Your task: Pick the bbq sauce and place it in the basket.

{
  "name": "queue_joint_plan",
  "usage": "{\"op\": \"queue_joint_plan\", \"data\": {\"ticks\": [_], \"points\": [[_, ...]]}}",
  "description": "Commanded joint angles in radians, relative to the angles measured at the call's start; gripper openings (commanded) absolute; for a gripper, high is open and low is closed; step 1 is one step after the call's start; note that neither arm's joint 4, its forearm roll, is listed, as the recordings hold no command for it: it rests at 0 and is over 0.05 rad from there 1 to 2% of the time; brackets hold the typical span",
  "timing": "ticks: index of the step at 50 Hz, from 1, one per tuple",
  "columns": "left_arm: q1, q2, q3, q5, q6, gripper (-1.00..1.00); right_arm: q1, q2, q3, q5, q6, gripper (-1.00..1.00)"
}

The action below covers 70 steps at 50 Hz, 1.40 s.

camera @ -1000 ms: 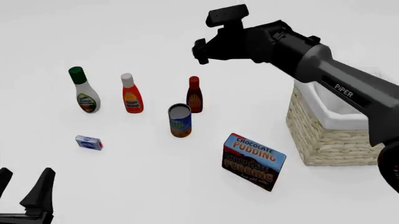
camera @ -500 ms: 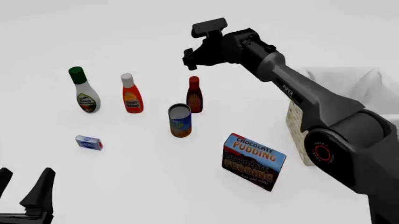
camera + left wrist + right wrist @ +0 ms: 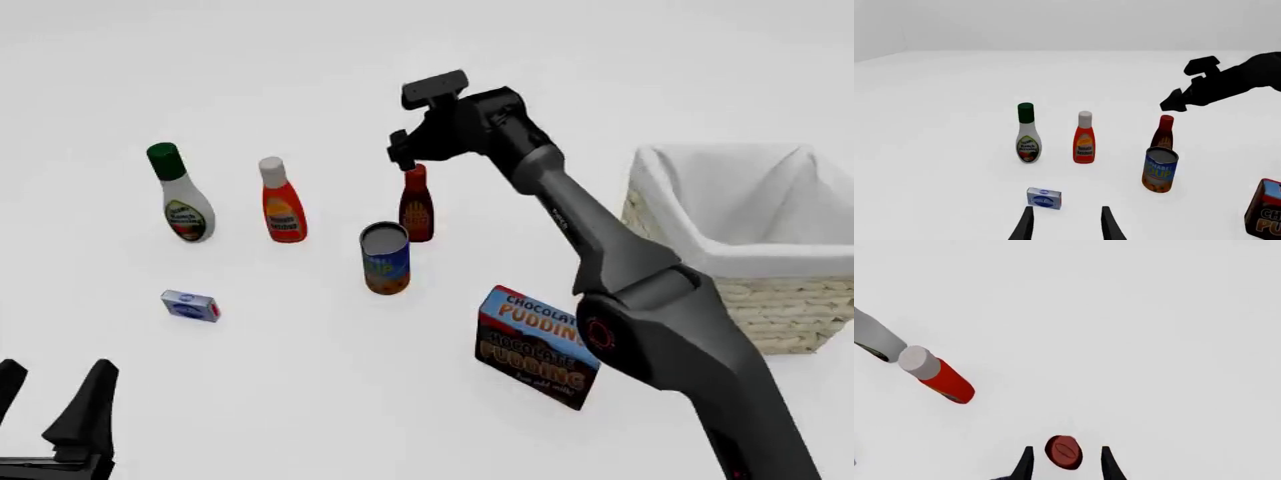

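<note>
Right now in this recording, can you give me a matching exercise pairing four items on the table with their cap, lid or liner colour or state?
Column 1:
1. bbq sauce
2. ranch dressing bottle
3. orange-red bottle
4. basket

Column 2:
A. green cap
B. white cloth liner
C. red cap, directly under the right gripper with its jaws open
D. white cap

Pairs: 1-C, 2-A, 3-D, 4-B
</note>
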Motion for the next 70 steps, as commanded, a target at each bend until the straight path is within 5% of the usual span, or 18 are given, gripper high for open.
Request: {"op": "queue_joint_plan", "data": {"ticks": [1, 58, 59, 70], "points": [[0.0, 0.0, 0.0, 0.0, 0.0, 1.0, -0.008, 0.125, -0.182, 0.09, -0.008, 1.0], [0.0, 0.0, 0.0, 0.0, 0.0, 1.0, -0.004, 0.228, -0.185, 0.11, -0.009, 1.0], [0.0, 0.0, 0.0, 0.0, 0.0, 1.0, -0.004, 0.229, -0.185, 0.109, -0.01, -1.0], [0.0, 0.0, 0.0, 0.0, 0.0, 1.0, -0.003, 0.225, -0.185, 0.108, -0.016, -1.0]]}}
